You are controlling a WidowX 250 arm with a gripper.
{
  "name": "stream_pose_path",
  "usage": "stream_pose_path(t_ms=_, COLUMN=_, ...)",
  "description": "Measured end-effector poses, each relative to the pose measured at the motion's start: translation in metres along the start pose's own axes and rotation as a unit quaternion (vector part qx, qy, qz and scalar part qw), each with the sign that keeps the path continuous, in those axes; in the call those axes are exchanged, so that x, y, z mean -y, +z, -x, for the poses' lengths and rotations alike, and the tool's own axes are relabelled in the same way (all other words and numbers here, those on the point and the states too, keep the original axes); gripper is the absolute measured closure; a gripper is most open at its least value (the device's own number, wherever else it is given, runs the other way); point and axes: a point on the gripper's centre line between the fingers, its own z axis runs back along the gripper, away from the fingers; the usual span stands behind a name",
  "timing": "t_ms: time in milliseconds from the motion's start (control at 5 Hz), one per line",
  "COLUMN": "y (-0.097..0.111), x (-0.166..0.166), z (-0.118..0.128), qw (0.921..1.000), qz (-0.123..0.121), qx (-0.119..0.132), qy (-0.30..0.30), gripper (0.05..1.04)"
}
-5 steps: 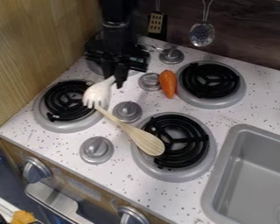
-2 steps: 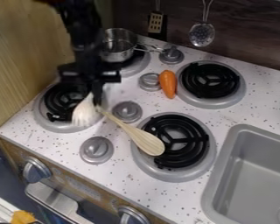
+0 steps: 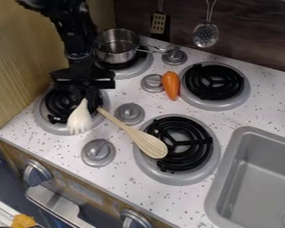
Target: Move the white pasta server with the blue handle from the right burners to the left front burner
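Jutting out nearest, on the front panel below the wooden spoon [image 3: 136,134], are two silver knobs [image 3: 35,173]. The spoon's bowl lies across the edge of the front right burner [image 3: 195,142], with the grey sink [image 3: 223,191] to the spoon's right. Just beyond its thin handle end, the black gripper [image 3: 87,99] hangs down with its jaws apparently closed on a white fork [image 3: 79,118]. The fork is left of that handle end, over the front left burner [image 3: 42,116]. Farther past the spoon, a carrot [image 3: 171,85] lies on the worktop [image 3: 146,102] and a metal pot [image 3: 116,46] sits on the back left burner [image 3: 135,67].

The spoon's handle end is so near the jaws that a sideways swing could catch it and knock the spoon askew. The grip seems to be high on the fork's slim handle, so a bump of the tines against the burner could twist it or slip it loose.

The fork looks pale and smooth, with a broad, rounded head and short tines pointing down towards the near edge; its handle narrows into the jaws.
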Motion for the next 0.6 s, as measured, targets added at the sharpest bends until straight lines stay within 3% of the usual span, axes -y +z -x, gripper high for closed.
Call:
stream_pose_path(t_ms=200, y=-0.0023, x=-0.0054, z=-0.0067, qw=0.9968, qz=0.019, qx=-0.011, qy=-0.077, gripper=0.953)
stream_pose_path(t_ms=400, y=-0.0041, x=-0.0095, z=-0.0083, qw=0.9954, qz=0.012, qx=-0.011, qy=-0.094, gripper=0.923)
stream_pose_path(t_ms=600, y=-0.0049, x=-0.013, z=-0.0128, qw=0.9962, qz=-0.002, qx=0.003, qy=-0.087, gripper=0.728)
